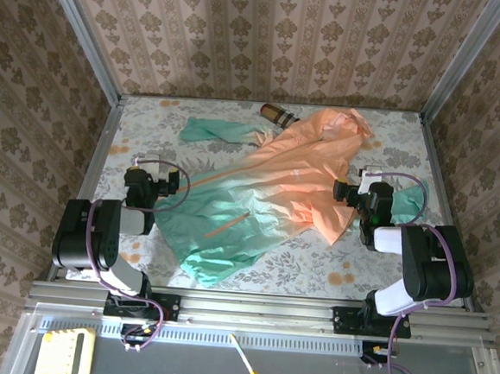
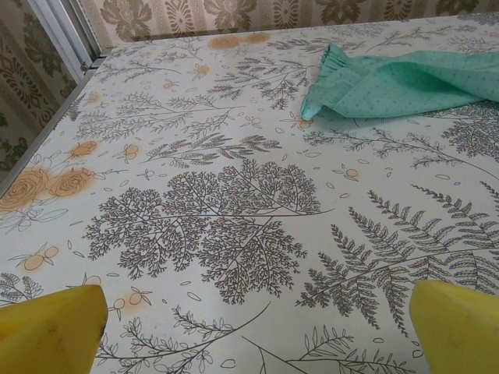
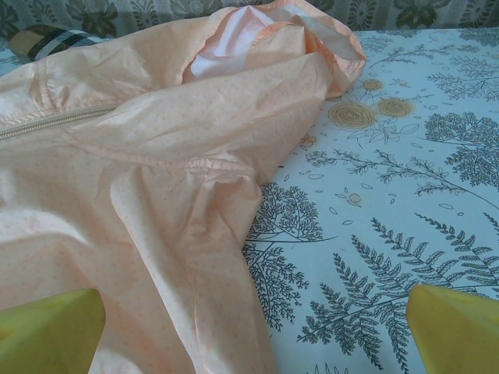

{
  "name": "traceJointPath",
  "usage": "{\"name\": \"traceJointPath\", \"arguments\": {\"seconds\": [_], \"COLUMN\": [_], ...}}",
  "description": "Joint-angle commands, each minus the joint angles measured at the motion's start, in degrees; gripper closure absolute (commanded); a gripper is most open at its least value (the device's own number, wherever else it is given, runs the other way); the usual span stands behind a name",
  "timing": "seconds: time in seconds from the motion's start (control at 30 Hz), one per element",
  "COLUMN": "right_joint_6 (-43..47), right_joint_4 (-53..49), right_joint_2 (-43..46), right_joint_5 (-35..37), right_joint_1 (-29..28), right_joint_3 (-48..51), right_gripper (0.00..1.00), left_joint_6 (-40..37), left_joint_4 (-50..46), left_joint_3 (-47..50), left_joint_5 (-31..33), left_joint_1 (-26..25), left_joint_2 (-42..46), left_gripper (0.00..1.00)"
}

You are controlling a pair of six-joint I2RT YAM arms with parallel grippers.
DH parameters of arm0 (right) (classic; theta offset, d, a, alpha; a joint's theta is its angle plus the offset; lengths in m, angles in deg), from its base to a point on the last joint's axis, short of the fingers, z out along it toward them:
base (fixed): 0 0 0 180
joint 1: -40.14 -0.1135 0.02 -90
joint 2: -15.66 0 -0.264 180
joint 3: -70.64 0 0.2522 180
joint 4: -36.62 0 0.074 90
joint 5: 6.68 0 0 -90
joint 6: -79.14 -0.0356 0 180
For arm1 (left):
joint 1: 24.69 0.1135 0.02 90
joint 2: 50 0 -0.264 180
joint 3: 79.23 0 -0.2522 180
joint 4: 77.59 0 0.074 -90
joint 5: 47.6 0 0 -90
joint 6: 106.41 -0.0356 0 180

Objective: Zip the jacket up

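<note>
The big thin jacket [image 1: 276, 185], peach-orange on top and mint-green at the bottom, lies slanted across the middle of the flowery table [image 1: 313, 266]. Its peach top points to the far right corner. The left gripper [image 1: 142, 183] is spread wide over bare table near the left edge. The right gripper [image 1: 346, 193] is spread wide too, at the jacket's peach side. Both hold nothing. A small brown striped tube [image 1: 277, 114] lies by the far edge.

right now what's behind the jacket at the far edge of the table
A small brown striped cylinder lies beside the jacket; its end toward the peach fabric is covered.
</note>
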Motion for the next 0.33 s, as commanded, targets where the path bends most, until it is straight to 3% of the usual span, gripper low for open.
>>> {"name": "traceJointPath", "arguments": {"seconds": [0.0, 0.3], "right_joint_6": [0.3, 0.2], "right_joint_4": [0.9, 0.8], "right_joint_2": [-0.5, -0.6], "right_joint_5": [1.7, 2.0], "right_joint_1": [-0.5, -0.6], "right_joint_3": [-1.0, -1.1], "right_gripper": [0.00, 0.00], "left_joint_6": [-1.1, -1.1], "left_joint_4": [-0.5, -0.5], "left_joint_3": [-1.7, -1.6], "left_joint_5": [-0.5, -0.5], "left_joint_1": [-0.3, -0.2], "left_joint_2": [0.1, 0.2], "left_gripper": [0.00, 0.00]}}
